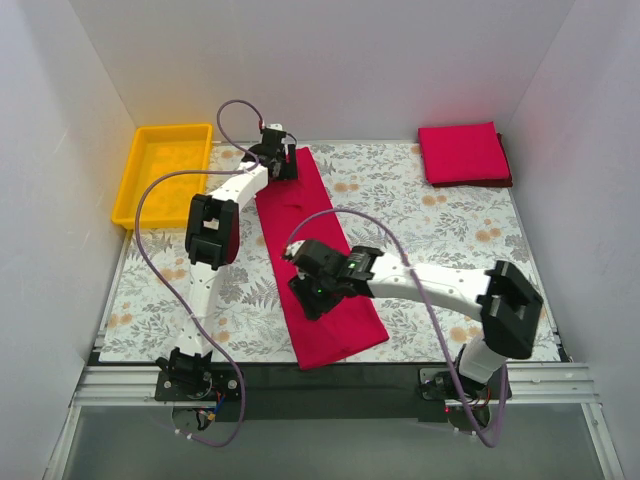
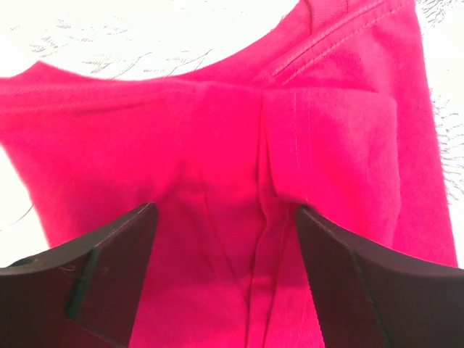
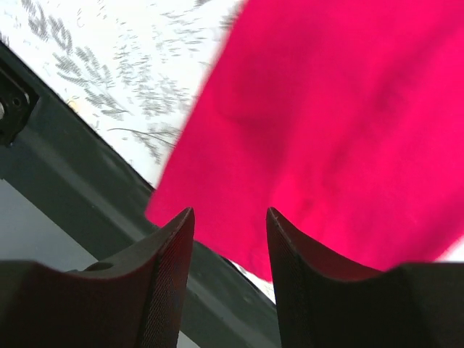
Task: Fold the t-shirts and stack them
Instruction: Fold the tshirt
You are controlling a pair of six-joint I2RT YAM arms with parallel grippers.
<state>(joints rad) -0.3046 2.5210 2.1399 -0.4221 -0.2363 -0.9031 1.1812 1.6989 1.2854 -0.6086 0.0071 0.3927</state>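
A crimson t-shirt (image 1: 312, 250) lies folded into a long strip, running from the table's far middle to its near edge. My left gripper (image 1: 287, 160) is open over the strip's far end, by the neckline (image 2: 319, 43); its fingers (image 2: 116, 250) stand either side of a fabric crease. My right gripper (image 1: 302, 297) is open above the strip's near part; its fingertips (image 3: 181, 232) hang over the shirt and touch nothing. A folded red t-shirt (image 1: 463, 153) lies at the far right.
A yellow plastic tray (image 1: 165, 172) sits at the far left. The table has a floral cloth (image 1: 440, 230). A dark rail (image 1: 330, 385) runs along the near edge. White walls close in three sides.
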